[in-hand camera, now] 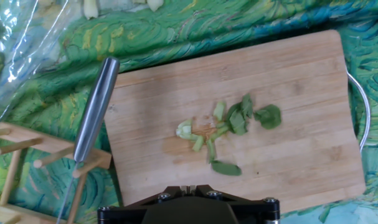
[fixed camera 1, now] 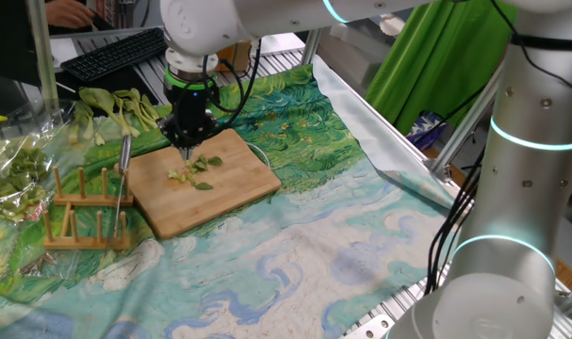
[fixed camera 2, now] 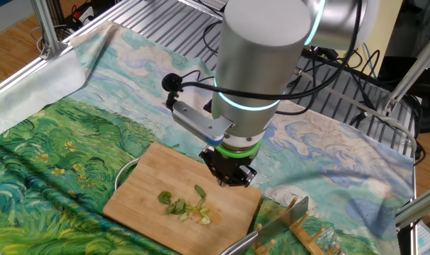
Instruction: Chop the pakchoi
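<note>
The pakchoi (fixed camera 1: pixel 193 172) lies as a few small green bits, some leafy and some pale stem, near the middle of a bamboo cutting board (fixed camera 1: pixel 234 193). The bits (in-hand camera: pixel 223 127) are scattered in a loose cluster on the board (in-hand camera: pixel 288 93) in the hand view, and show again (fixed camera 2: pixel 186 207) in the other fixed view. My gripper (fixed camera 1: pixel 185 143) hangs well above the board's far edge, beside the bits. Its fingertips are pressed together (in-hand camera: pixel 187 186) with nothing between them. From the other side the gripper (fixed camera 2: pixel 229 177) stands over the board (fixed camera 2: pixel 140 191).
A knife (fixed camera 1: pixel 123 165) with a metal handle (in-hand camera: pixel 96 109) leans on a wooden peg rack (fixed camera 1: pixel 83 212) left of the board. A bunch of whole pakchoi stalks (fixed camera 1: pixel 121 105) and plastic-wrapped greens (fixed camera 1: pixel 12 169) lie further left. A painted cloth (fixed camera 1: pixel 314 245) covers the table.
</note>
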